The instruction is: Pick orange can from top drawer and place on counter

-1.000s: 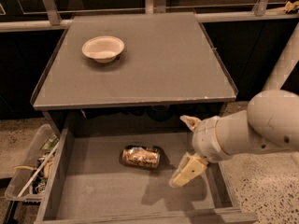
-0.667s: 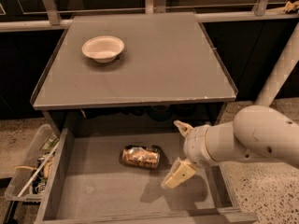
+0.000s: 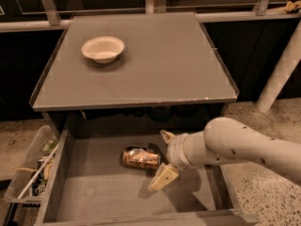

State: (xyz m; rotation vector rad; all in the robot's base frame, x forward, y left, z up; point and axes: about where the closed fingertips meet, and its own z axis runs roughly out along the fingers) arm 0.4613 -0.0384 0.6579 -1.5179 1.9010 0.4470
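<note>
Gripper point(image 3: 158, 160) beside shiny orange-gold can point(image 3: 140, 158), sideways in drawer point(image 3: 94, 187)

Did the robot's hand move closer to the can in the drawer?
Yes. The gripper slid left across the top drawer, toward the orange can, which stayed put. Its open fingers now reach the can's right end.

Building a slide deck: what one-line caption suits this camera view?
Open two-finger gripper beside a shiny orange-gold can lying in the shallow grey top drawer.
</note>
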